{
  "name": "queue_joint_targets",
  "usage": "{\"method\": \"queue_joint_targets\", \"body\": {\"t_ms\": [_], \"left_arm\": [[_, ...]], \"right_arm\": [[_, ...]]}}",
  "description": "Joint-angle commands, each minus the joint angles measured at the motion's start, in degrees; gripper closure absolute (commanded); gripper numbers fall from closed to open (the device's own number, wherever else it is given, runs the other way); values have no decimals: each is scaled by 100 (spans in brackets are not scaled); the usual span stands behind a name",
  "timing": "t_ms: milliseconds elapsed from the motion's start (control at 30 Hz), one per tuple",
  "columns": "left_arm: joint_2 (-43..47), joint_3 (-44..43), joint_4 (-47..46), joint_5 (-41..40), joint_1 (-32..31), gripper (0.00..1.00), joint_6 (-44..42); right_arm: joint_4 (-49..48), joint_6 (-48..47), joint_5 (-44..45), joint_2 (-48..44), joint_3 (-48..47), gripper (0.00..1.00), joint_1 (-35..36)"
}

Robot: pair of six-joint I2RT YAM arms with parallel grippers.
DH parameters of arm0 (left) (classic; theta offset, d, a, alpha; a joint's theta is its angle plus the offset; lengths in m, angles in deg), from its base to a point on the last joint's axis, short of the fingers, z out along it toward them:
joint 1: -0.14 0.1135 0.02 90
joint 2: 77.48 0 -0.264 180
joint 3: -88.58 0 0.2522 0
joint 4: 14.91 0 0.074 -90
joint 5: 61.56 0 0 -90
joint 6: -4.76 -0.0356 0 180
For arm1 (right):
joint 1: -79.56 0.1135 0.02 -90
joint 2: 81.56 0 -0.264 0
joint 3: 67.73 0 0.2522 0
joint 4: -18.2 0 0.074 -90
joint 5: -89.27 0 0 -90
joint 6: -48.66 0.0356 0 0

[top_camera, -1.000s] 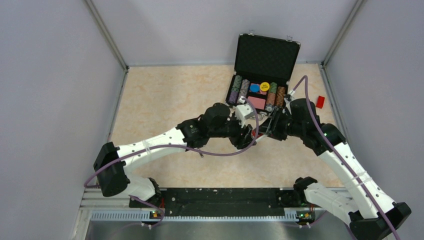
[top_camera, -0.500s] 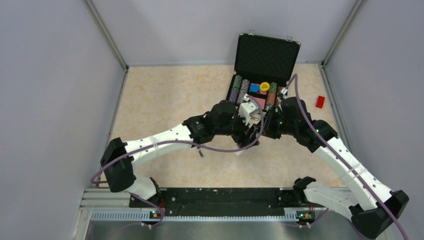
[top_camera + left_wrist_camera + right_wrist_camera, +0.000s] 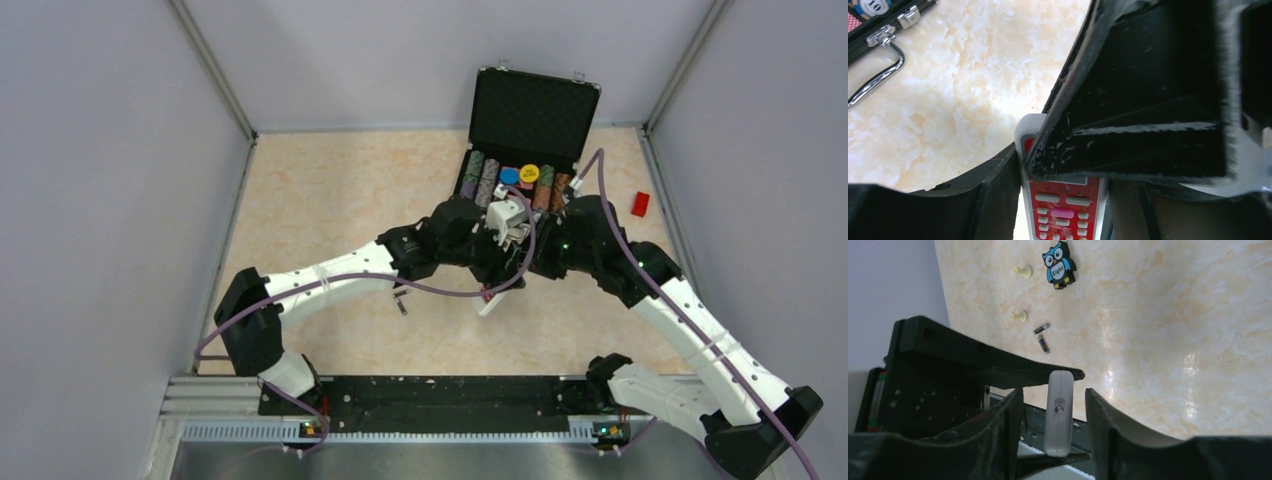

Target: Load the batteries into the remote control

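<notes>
The remote control (image 3: pixel 1063 210) shows its red face and white buttons in the left wrist view. My left gripper (image 3: pixel 1063 200) is shut on it across its width, above the table. In the right wrist view its white end (image 3: pixel 1059 415) stands between the fingers of my right gripper (image 3: pixel 1054 400), which is open with a gap on each side. From above, both grippers meet at mid-table over the remote control (image 3: pixel 490 300). Two batteries (image 3: pixel 1041 328) (image 3: pixel 1043 344) lie on the table beyond, small and dark with pale ends.
An open black case (image 3: pixel 520 180) of poker chips stands just behind the grippers, with its handle (image 3: pixel 873 80) close by. A small red block (image 3: pixel 640 204) lies at the right wall. A blue owl toy (image 3: pixel 1058 265) and two cream pegs (image 3: pixel 1022 271) (image 3: pixel 1019 316) lie near the batteries.
The left arm has stretched further right and toward the case, carrying the remote control. The right wrist has hardly moved, its gripper has opened a little, and the two grippers still overlap.
</notes>
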Motion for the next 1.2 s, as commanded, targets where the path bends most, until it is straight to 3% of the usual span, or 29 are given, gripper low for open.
{"method": "queue_joint_targets", "body": {"t_ms": [0, 233, 400, 533, 700, 867, 1167], "left_arm": [[620, 342, -1007, 386, 351, 100, 579], [1766, 1324, -2798, 860, 1440, 100, 1951], [2480, 1770, -4244, 514, 1853, 100, 2896], [2613, 1466, -4337, 397, 1885, 100, 3487], [2547, 1145, -4058, 325, 1918, 100, 4311], [2456, 1157, -4301, 414, 1940, 100, 4715], [2396, 1145, -4271, 386, 1949, 100, 4810]], "right_arm": [[-280, 360, 197, -419, -383, 45, 87], [-1071, 1059, 171, -982, -132, 28, 81], [-3464, 1688, -857, -1074, 918, 23, 89], [-4827, 1341, -1341, -719, 1082, 19, 221], [-5475, 63, -1679, -315, 564, 12, 704], [-6178, -127, -2087, -165, 532, 9, 798], [-6201, -354, -2202, -216, 613, 6, 944]]}}
